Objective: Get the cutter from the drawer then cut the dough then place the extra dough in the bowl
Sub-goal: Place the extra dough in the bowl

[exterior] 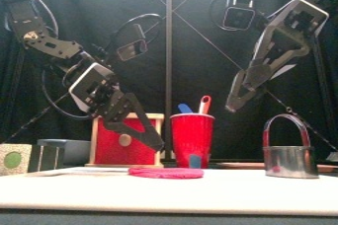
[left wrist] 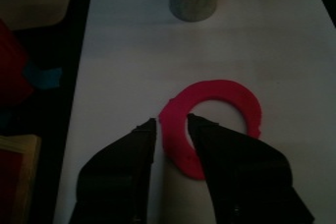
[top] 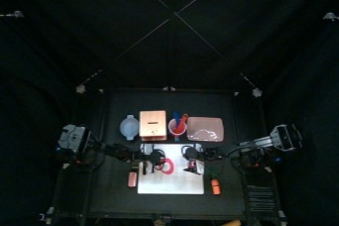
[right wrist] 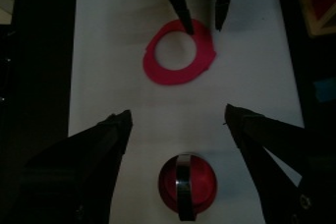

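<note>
On the white cutting board (top: 172, 186), near the table's front edge: a ring of pink-red dough (exterior: 165, 172), lying flat. The metal cutter (exterior: 288, 155) stands upright on the same board to the ring's right, well apart from it, with its wire handle arched over the top. The right wrist view shows a round plug of red dough (right wrist: 171, 181) sitting inside the cutter.

Left gripper (left wrist: 174, 122): pointed down at the ring, jaws parted only a little, tips set either side of the ring's band at its near edge. Nothing is lifted. Cannot tell whether the tips touch the dough.

Right gripper (right wrist: 178, 110): held high over the board near the cutter, jaws spread wide, empty. In its wrist view the cutter sits under the gap between the jaws, untouched.

Behind the board, left to right:
- blue-grey bowl (top: 129, 126)
- wooden box (exterior: 113, 156) with a red drawer front
- red cup (exterior: 192, 142) holding a blue knife (exterior: 185, 109) and a red knife (exterior: 204, 103)
- pink tray (top: 207, 128)

The bowl is too small in the top view to tell what it holds.
</note>
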`<act>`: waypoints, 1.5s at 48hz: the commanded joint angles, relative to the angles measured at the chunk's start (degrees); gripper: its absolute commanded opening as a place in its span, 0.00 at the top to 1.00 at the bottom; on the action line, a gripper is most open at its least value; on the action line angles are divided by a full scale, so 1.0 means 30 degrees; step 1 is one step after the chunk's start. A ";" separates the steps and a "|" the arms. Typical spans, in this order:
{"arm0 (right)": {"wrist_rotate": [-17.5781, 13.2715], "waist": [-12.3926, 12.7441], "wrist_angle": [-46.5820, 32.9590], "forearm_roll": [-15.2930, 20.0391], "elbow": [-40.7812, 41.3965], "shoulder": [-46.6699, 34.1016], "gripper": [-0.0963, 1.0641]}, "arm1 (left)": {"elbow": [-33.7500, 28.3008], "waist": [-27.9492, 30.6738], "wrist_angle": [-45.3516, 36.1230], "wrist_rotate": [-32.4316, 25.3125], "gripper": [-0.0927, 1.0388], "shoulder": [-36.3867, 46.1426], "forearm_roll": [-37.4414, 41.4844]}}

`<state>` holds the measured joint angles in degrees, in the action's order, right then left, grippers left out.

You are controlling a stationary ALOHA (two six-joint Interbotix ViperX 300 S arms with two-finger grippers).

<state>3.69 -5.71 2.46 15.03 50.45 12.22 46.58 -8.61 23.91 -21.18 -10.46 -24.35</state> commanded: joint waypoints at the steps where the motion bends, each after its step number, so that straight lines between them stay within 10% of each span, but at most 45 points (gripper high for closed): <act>1: 0.0029 0.0146 -0.0527 0.0088 -0.0439 -0.0264 0.02 | -0.0674 0.0205 -0.0439 0.0029 0.20 0.0088 0.0527; 72: 0.0029 0.0586 -0.0498 -0.0352 -0.1143 -0.1494 0.02 | -0.1875 0.0703 -0.4775 0.0146 0.44 -0.1465 0.1465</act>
<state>3.69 -4.31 1.14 13.97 48.34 7.03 40.69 -6.42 10.46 -20.92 -15.03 -20.13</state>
